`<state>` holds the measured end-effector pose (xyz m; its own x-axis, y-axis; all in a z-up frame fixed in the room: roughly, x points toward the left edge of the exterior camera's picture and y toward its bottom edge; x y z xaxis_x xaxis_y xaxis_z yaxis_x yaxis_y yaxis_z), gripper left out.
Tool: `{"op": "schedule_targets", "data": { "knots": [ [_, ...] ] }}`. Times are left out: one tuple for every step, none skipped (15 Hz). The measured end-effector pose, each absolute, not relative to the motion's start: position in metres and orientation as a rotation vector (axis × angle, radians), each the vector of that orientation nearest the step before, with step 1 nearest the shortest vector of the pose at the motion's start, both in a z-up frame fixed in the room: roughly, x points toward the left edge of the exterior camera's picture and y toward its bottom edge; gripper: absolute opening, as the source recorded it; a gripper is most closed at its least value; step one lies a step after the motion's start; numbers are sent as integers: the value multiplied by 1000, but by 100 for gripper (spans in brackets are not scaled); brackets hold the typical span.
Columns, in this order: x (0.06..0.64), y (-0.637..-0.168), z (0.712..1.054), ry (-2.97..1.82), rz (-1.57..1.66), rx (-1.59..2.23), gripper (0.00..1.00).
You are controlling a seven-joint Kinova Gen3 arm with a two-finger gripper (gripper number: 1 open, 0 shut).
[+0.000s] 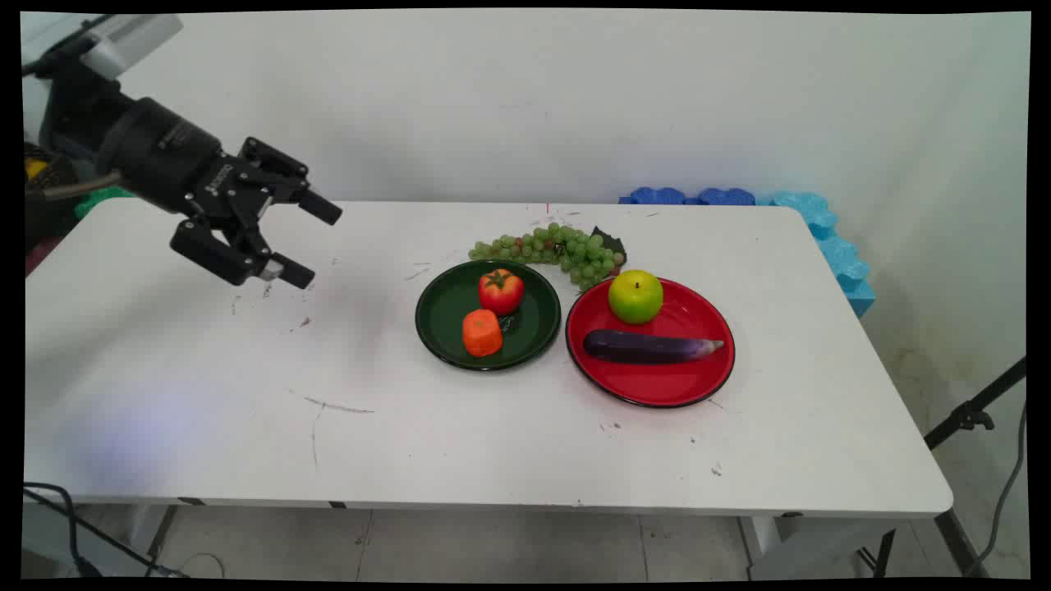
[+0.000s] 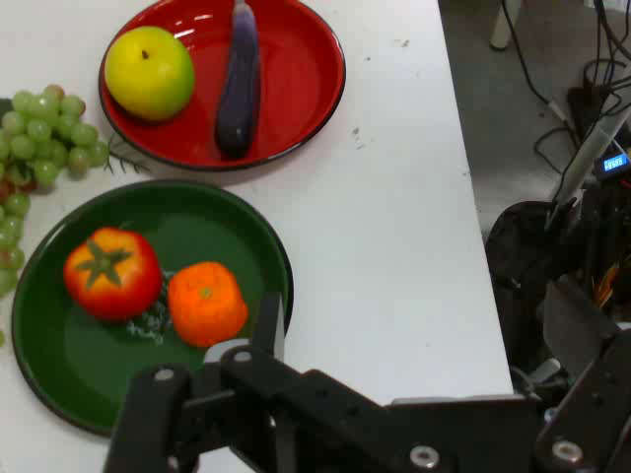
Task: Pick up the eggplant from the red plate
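Pincer: the black pincer (image 1: 305,243) hung in the upper left of the main frame, above the bare white surface (image 1: 205,394), spread wide and holding nothing.
Nearest thing: the green plate (image 1: 435,316) at the frame's middle, well apart from the pincer in the main view; in the hand view it lay at lower left, just past the linkage.
On the green plate: a red tomato (image 1: 501,290) toward the back and a round orange fruit like a mandarin in front of it, the two close together; I could not tell if they touched.
Further right: a red plate (image 1: 698,386), its rim just beside the green one, carried a green apple (image 1: 635,296) and a purple eggplant (image 1: 649,346) lying lengthwise.
Behind the plates: a bunch of green grapes (image 1: 558,246) lay on the surface, not on either plate.
Progress: all the fruit sat untouched by the pincer; nothing was lifted or in its grip.
Far edge: blue foam pieces (image 1: 821,230) lined the surface's upper right corner.
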<state>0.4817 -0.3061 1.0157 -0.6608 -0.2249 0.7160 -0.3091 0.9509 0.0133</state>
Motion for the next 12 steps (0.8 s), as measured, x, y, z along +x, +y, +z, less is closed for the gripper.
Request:
{"op": "schedule_targets", "data": {
  "knots": [
    [478, -307, 1018, -2318, 143, 374, 100],
    [471, -307, 1021, -2319, 147, 374, 100],
    [466, -308, 1023, -2319, 150, 379, 100],
    [458, -309, 1026, -2319, 155, 386, 100],
    [447, -312, 1029, -2317, 161, 399, 100],
    [437, -315, 1032, -2316, 167, 414, 100],
    [425, -319, 1034, -2313, 173, 434, 100],
    [418, -322, 1035, -2308, 178, 450, 100],
    [409, -326, 1037, -2302, 182, 469, 100],
    [394, -333, 1038, -2292, 192, 500, 100],
    [383, -339, 1039, -2286, 201, 522, 100],
    [372, -345, 1039, -2284, 210, 541, 100]
  ]
}}
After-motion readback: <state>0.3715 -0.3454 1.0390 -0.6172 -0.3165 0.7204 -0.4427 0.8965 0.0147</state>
